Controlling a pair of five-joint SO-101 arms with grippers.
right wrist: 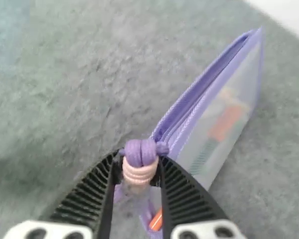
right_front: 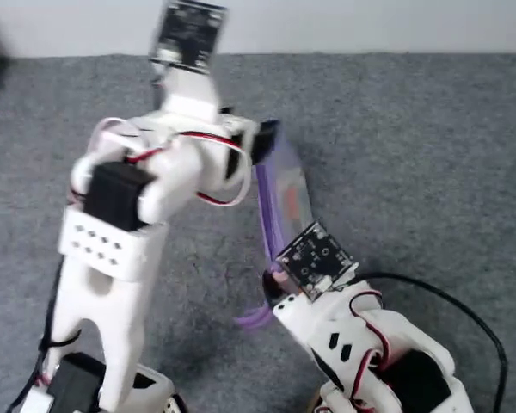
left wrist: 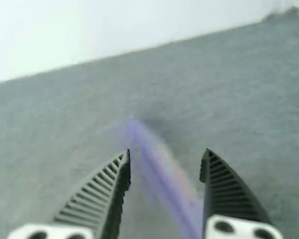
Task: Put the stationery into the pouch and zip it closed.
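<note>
Stationery already inside the pouch, judging by the orange and pale shapes seen through its clear purple wall. Pouch itself raised off the grey bench, stretched between the two arms in the high view.

Right jaws: almost closed, pinched on the zip pull, a knotted purple and pink cord at the end of the pouch nearest the right arm.

Left jaws: wide apart, one on each side of the opposite end of the pouch, below the left arm. Hard to tell through the blur whether touching the pouch or only hanging just above it.

Zip line along the upper edge of the pouch: apparently shut from the left-arm end up to the pull. Judged from this: packing done, closing nearly done or perhaps complete. Not possible to tell the exact place of the slider, hidden behind the knot and the right jaws.

Probably left to do: draw the last part of the zip, if any remains open, with the other end of the pouch held steady, then release the cord and move both arms away from the pouch.
</note>
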